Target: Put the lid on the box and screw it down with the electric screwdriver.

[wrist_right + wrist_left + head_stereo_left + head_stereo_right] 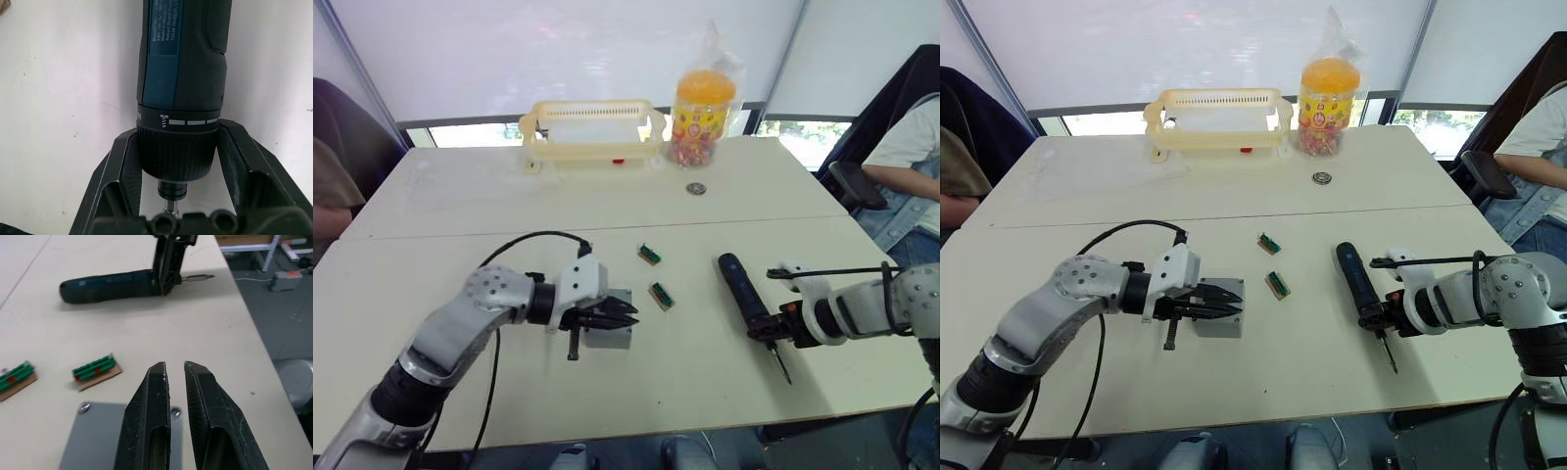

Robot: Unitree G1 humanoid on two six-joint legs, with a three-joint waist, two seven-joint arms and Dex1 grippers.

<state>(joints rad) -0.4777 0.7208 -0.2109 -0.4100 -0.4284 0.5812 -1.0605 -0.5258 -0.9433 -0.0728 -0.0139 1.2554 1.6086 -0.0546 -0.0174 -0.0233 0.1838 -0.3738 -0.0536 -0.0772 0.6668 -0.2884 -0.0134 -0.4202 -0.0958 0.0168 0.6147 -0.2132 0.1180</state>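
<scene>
Your left tool (1234,303) hovers nearly closed over the grey lid (1219,321), hiding much of it; the box beneath is indistinct. At 3 o'clock, your right tool (1383,321) grips the electric screwdriver (1355,282) lying on the surface (1312,372).

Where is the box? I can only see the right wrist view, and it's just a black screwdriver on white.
Observer: The box sits on the table, off to the robot's left of the electric screwdriver.
Operator: Is anything near it?
Observer: Yes, the left gripper is right over its grey top.
Operator: What's between the box and the screwdriver?
Observer: Two small green boards lie on the table there.
</scene>
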